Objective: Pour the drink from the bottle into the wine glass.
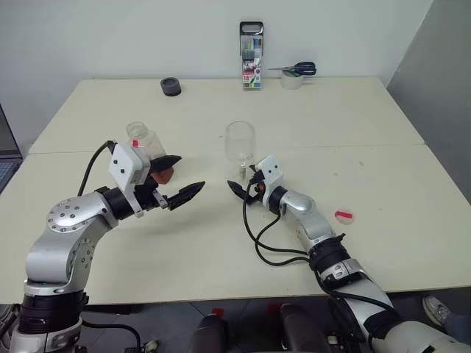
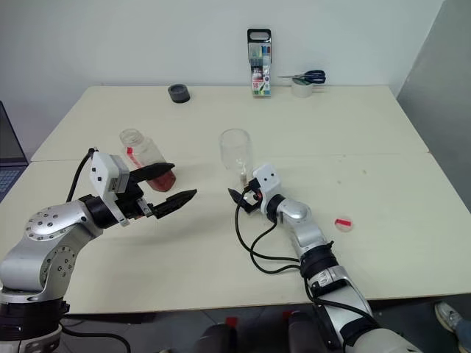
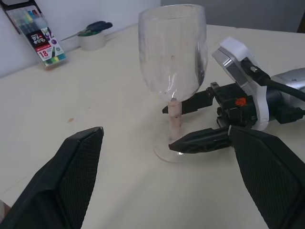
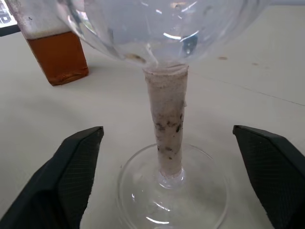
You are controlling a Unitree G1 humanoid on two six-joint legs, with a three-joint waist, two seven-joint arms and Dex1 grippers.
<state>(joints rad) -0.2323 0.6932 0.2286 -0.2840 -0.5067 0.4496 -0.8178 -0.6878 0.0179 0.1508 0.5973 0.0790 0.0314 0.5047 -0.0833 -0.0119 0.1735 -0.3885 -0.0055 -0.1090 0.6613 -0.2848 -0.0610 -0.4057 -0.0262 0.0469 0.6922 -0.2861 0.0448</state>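
Note:
The wine glass [image 1: 240, 141] stands upright and looks dry, mid-table. Its stem [image 4: 167, 119] rises between the fingers of my right gripper [image 1: 240, 185]. That gripper is open, with a gap on either side of the stem. The bottle [image 1: 143, 141] stands uncapped to the left, and the amber drink [image 4: 58, 58] fills its lower part. My left gripper [image 1: 191, 172] hovers open just in front of the bottle and holds nothing. Its upper finger crosses the bottle's base, and it points toward the glass [image 3: 172, 52].
A red cap [image 1: 344, 216] lies on the table to the right of my right arm. At the far edge are a black lid [image 1: 171, 86], an upright pen pack [image 1: 252, 55] and a tape roll with scissors [image 1: 296, 74]. A laptop's edge [image 1: 6, 158] shows at far left.

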